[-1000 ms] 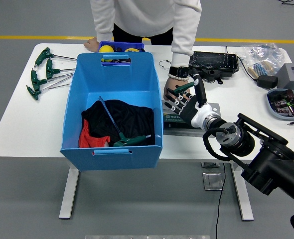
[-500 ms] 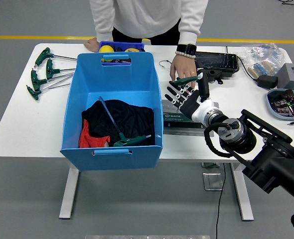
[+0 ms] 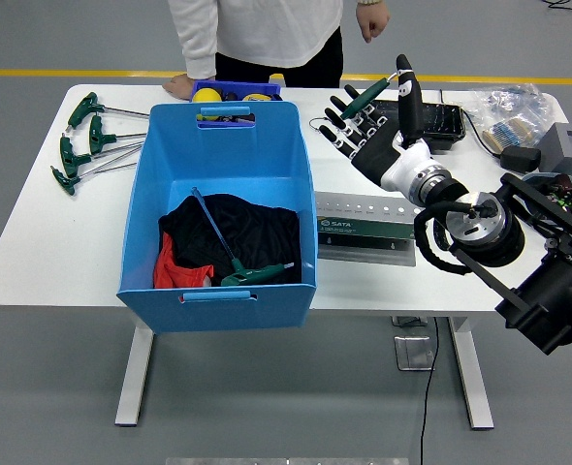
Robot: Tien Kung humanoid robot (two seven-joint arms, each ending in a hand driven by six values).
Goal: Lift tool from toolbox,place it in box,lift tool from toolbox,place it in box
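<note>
My right hand [image 3: 375,114] is raised above the table's far right, to the right of the blue box [image 3: 296,174]. It pinches a green-handled tool [image 3: 365,97] between the thumb and fingers while the other fingers stay spread. Below the hand, the grey-green toolbox [image 3: 364,229] lies flat on the table beside the box. Inside the box are black and red cloth [image 3: 252,232] and a green T-handle tool [image 3: 252,272]. A person stands at the far side, one hand [image 3: 178,86] resting on the table and the other hand [image 3: 372,19] lifted away.
Several green T-handle wrenches [image 3: 84,140] lie at the far left. A small blue tray [image 3: 233,90] with a yellow ball sits behind the box. A black case [image 3: 439,120], a plastic bag [image 3: 507,105], a grey block [image 3: 569,145] and a bowl of parts [image 3: 557,199] crowd the right.
My right hand rose from the toolbox straight up, carrying the green-handled tool. The person's hand that was by the toolbox withdrew upward out of the work area.
</note>
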